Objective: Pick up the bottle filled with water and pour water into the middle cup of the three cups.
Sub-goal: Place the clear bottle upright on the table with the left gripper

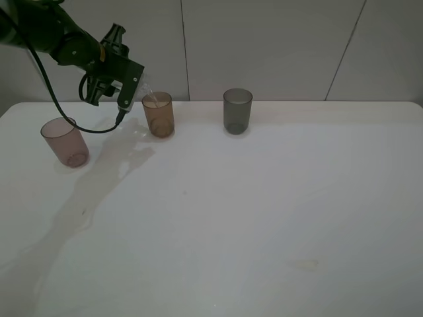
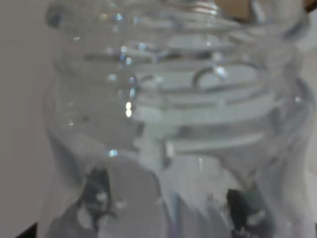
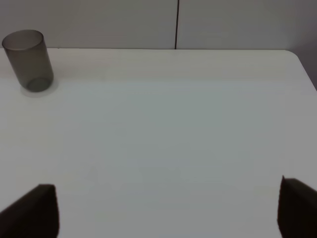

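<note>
My left gripper (image 1: 124, 80) is shut on the clear bottle (image 1: 143, 88) and holds it tilted above the table, its neck pointing down at the rim of the amber-brown middle cup (image 1: 159, 115). In the left wrist view the bottle (image 2: 168, 124) fills the frame, threaded neck away from the camera, with dark fingertips (image 2: 96, 191) showing through the plastic. The pinkish-mauve cup (image 1: 65, 141) stands to the left and the smoky-grey cup (image 1: 237, 110) to the right. My right gripper (image 3: 168, 208) is open and empty over bare table, with the grey cup (image 3: 28, 60) far ahead of it.
The white table (image 1: 264, 218) meets a pale wall just behind the cups. A black cable (image 1: 73, 122) hangs from the left arm near the pink cup. A faint stain (image 1: 303, 265) lies near the front right.
</note>
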Motion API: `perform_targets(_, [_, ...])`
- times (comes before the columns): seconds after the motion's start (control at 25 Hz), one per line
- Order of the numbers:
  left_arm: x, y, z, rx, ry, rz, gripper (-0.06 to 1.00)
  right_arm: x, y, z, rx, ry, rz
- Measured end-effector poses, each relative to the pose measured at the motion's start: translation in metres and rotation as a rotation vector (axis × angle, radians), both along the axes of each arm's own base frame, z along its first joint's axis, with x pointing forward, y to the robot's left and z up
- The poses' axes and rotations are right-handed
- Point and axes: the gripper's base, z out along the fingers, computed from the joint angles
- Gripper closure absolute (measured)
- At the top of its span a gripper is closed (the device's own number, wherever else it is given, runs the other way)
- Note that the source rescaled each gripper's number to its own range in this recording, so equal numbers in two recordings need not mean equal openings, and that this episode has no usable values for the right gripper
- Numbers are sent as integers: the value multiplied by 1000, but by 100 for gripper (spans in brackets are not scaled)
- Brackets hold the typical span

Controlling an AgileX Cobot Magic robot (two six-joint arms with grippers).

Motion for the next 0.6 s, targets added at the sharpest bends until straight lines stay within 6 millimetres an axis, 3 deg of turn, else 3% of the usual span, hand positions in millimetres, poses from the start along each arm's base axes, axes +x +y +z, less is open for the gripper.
perform_targets(0.6, [1, -2, 1, 78, -28, -85, 92, 0, 0, 0, 0, 0, 0])
